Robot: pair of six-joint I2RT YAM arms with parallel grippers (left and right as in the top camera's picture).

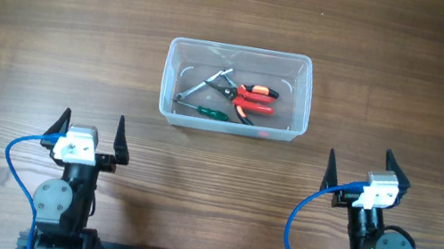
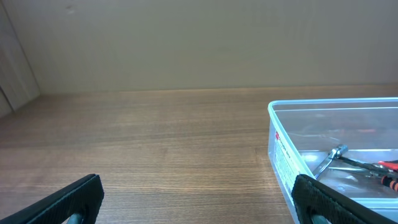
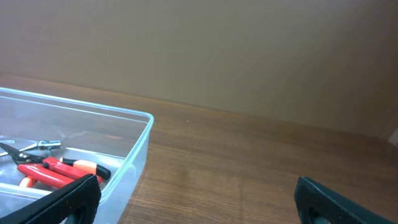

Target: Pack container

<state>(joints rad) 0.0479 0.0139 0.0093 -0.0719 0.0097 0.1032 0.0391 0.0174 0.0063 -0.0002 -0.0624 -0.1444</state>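
1. table (image 1: 33,11): brown wood-grain top, cut off by the frame in all 3 views.

2. container (image 1: 243,49): clear plastic rect. tub with rounded corners and a thickened rim, top open. It is set at mid-table, ahead of both arms and well apart from each. Its right part is cut off in the left wrist view and its left part in the right wrist view. A label (image 2: 283,155) w/ a red mark is seen on 1 short wall; the print is too small to be read.

3. left gripper (image 1: 93,121): jaws spread wide, nothing held, at the near side of the table.

4. right gripper (image 1: 361,157): jaws spread wide, nothing held, at the near side.

5. red-handled pliers (image 1: 255,99): laid flat inside the tub, right of centre.

6. silver metal tool (image 1: 203,87): inside, left of the pliers and crossing their tips; type not made out.

7. green-handled screwdriver (image 1: 211,112): inside, by the near wall; shaft partly hidden.
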